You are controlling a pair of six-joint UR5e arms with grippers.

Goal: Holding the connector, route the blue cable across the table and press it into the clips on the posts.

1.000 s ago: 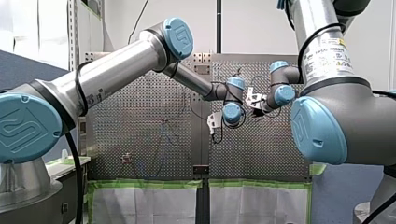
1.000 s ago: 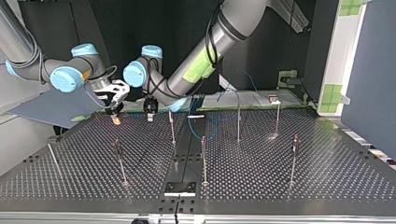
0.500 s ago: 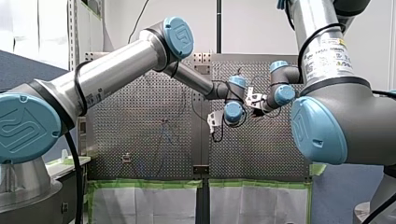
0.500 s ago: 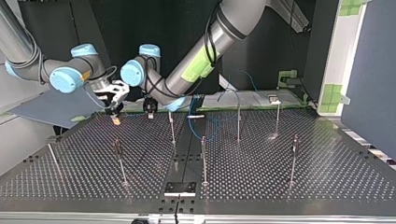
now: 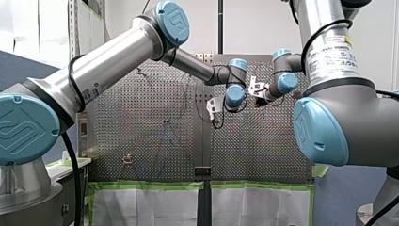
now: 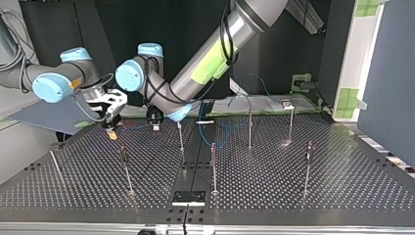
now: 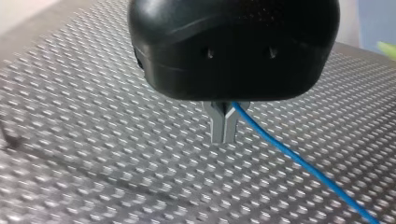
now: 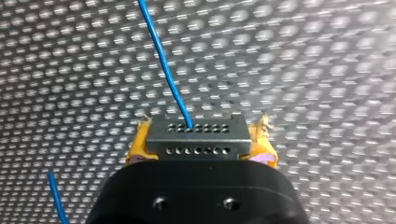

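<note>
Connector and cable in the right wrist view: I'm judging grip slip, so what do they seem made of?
The grey rectangular connector block looks like matte moulded plastic, possibly dull metal: flat faces, two rows of small round holes. The thin blue cable looks like smooth plastic-insulated wire: even colour, gentle bend.

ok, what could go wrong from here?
1. The cable leaves my left gripper at the edge of its shut fingers; it may slip out.
2. Loose cable hangs among the posts in the top view; it could snag.
3. My right gripper, holding the connector, sits close to my left; the two might bump.
</note>
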